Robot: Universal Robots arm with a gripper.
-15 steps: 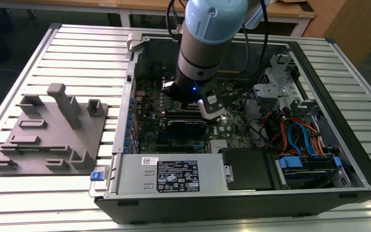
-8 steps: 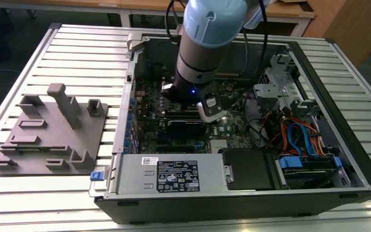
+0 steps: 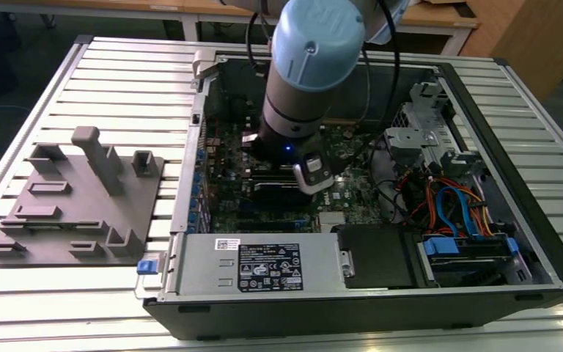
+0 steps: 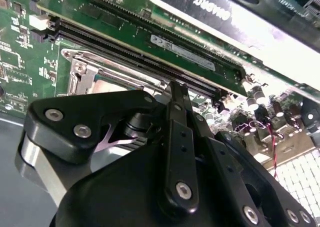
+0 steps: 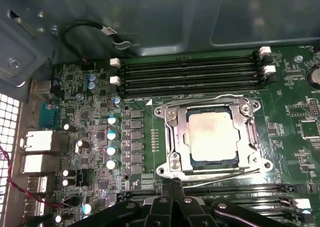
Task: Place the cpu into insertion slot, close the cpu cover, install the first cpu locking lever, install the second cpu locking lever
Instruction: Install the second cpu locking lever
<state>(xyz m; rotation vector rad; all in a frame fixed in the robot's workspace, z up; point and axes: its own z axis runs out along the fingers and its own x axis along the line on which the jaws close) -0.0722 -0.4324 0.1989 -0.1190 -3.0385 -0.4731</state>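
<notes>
- Exterior view: you see the arm (image 3: pixel 301 81) reaching down into the open PC case (image 3: pixel 380 286), which lies on the slatted counter (image 3: pixel 76 293). Its wrist sits over the motherboard (image 3: pixel 228 165) in the middle of the frame. A grey fixture (image 3: pixel 76 202) stands at the left, well apart from the case.
- Second wrist view: your pincer (image 4: pixel 176 94) fills the lower half, its black fingers (image 4: pixel 179 117) drawn together with nothing gripped. Their tips sit just beside the socket's edge, below the memory slots (image 4: pixel 135 52).
- First wrist view: the cpu (image 5: pixel 211 136) lies flat in the socket at centre right, with the cover (image 5: pixel 172 137) down around it and both levers (image 5: pixel 200 98) along the frame's edges. The pincer (image 5: pixel 175 183) tips meet at the bottom centre, touching or just beside the socket's near edge.
</notes>
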